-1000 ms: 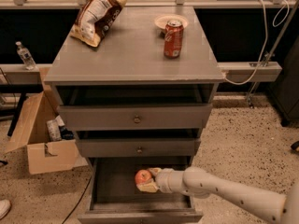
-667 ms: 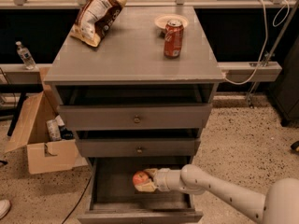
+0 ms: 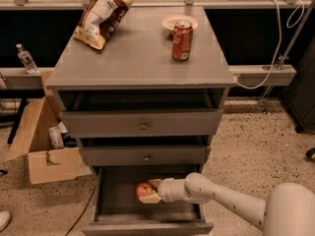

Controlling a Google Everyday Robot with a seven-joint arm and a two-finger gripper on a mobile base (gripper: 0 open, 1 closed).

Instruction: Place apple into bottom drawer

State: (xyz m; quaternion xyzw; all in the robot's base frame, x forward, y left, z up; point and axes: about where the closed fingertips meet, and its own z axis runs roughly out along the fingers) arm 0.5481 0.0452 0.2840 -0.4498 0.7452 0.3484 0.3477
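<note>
Since your gripper [image 3: 152, 191] holds the apple [image 3: 143, 189] clamped inside the open bottom drawer [image 3: 117, 193], the carry looks done. You need only release it.

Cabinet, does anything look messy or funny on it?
Nothing is spilled or broken. The chip bag lies crumpled on the cabinet top; the upper two drawers sit slightly open. The gripper holds the apple inside the bottom drawer.

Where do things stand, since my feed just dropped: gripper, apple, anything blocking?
Gripper inside the open bottom drawer, jaws shut on apple. Apple low in drawer, not yet released. Middle drawer front sits close above the arm.
</note>
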